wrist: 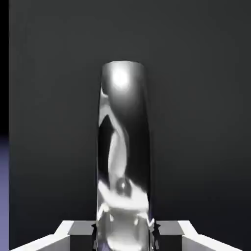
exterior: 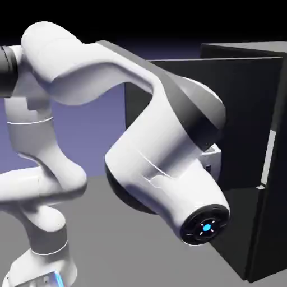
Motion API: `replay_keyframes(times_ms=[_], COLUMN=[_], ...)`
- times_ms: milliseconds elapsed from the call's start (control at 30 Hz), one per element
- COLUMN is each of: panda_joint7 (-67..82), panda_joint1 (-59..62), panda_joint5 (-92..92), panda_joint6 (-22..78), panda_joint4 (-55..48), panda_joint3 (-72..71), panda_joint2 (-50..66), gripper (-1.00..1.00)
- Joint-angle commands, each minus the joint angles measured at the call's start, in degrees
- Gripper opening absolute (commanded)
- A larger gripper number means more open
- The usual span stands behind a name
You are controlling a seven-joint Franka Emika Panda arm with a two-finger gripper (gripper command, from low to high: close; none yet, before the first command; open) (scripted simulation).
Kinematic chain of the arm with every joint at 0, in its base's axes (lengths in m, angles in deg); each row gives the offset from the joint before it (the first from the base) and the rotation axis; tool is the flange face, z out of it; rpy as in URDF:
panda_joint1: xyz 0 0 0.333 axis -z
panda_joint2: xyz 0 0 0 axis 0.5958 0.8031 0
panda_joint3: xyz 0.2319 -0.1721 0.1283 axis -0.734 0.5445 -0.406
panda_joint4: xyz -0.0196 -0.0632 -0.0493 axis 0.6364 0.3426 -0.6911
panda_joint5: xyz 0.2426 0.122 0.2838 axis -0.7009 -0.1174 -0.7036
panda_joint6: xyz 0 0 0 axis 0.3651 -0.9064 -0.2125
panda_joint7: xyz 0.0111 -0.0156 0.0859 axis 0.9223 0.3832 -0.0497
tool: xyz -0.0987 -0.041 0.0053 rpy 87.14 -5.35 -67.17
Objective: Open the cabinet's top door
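Two small grey fingertips [wrist: 81, 235] of the gripper [wrist: 125, 234] are clamped on the shiny vertical metal bar handle [wrist: 123, 147], which fills the gap between them. That handle sits on the flat matte black top door [exterior: 168, 95] of the tall boxy black cabinet [exterior: 246, 157], already swung partly out. Pulling well likely means following the door's arc, wrist turning with the hinge so the bar does not slip. Grey tabletop [exterior: 89, 224] lies below, with a plain blue-violet backdrop [exterior: 89, 129] behind

table [exterior: 101, 224]: grey, bare patch | backdrop [exterior: 95, 120]: plain blue-violet, black above
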Motion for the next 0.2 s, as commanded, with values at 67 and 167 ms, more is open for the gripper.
replay_keyframes(times_ms=[67,167], panda_joint7=[-0.45,-0.83], panda_joint1=[-0.86,-1.36], panda_joint5=[2.43,3.52], panda_joint6=[1.82,2.81], panda_joint4=[-6.23,-9.39], panda_joint3=[-0.80,-1.20], panda_joint2=[5.39,8.05], gripper=[-1.00,1.00])
